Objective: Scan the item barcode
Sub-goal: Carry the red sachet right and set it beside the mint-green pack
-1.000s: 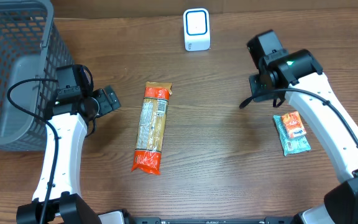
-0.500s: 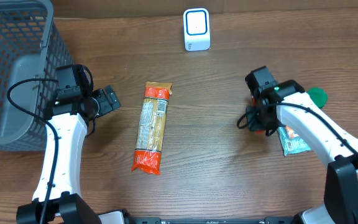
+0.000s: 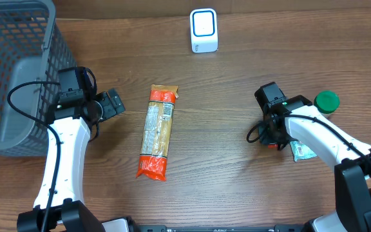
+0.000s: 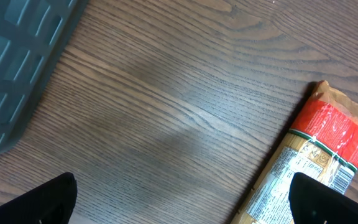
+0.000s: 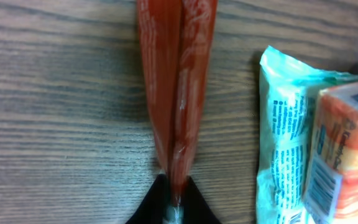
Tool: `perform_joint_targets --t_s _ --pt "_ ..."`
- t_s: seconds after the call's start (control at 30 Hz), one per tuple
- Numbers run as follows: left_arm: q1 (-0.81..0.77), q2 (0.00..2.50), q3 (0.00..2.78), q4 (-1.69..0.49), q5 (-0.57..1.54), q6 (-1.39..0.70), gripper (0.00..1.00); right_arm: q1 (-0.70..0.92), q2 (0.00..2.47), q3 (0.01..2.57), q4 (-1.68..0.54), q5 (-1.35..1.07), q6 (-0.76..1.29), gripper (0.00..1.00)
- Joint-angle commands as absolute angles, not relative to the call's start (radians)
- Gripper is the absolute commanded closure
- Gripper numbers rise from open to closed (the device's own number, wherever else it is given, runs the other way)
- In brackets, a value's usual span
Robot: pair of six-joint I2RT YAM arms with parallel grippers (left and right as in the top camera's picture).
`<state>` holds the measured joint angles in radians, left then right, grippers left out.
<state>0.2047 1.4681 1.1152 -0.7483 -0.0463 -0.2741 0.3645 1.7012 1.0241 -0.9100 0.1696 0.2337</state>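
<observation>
At 4 o'clock on tabletop [image 3: 224, 180], snack packet [image 5: 309, 143] lies flat just beside right hand [image 5: 177, 9], fingers [image 5: 157, 93] close together, red item betw. Left hand [image 3: 113, 103] spread wide at 9 o'clock nr pasta pack [image 3: 158, 132]; scanner [image 3: 203, 30] at 12.

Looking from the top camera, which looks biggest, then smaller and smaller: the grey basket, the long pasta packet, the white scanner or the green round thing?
1. Grey basket, even though it is partly cut off
2. Pasta packet
3. White scanner
4. Green round thing

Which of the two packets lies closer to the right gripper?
The small teal-and-orange packet, just beside the right gripper; the long pasta packet lies mid-table.
</observation>
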Motion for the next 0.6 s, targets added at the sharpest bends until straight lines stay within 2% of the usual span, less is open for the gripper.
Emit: perform_joint_targets --t_s 0.0,0.07,0.13,0.33,0.57 --pt "0.202 1.451 1.121 -0.748 -0.055 -0.258 0.0 0.364 1.7 1.021 -0.905 0.19 0.24 0.75" --pt "0.202 1.451 1.121 -0.748 -0.055 -0.258 0.01 0.364 1.7 1.021 -0.905 0.19 0.24 0.6" --pt "0.202 1.451 1.121 -0.748 -0.055 -0.258 0.0 0.364 1.7 1.021 -0.905 0.19 0.241 0.51" --pt "0.202 1.451 1.121 -0.748 -0.055 -0.258 0.0 0.364 1.7 1.021 -0.846 0.107 0.255 0.49" --pt "0.202 1.451 1.121 -0.748 -0.055 -0.258 0.0 0.382 1.7 1.021 -0.679 -0.179 0.467 0.51"
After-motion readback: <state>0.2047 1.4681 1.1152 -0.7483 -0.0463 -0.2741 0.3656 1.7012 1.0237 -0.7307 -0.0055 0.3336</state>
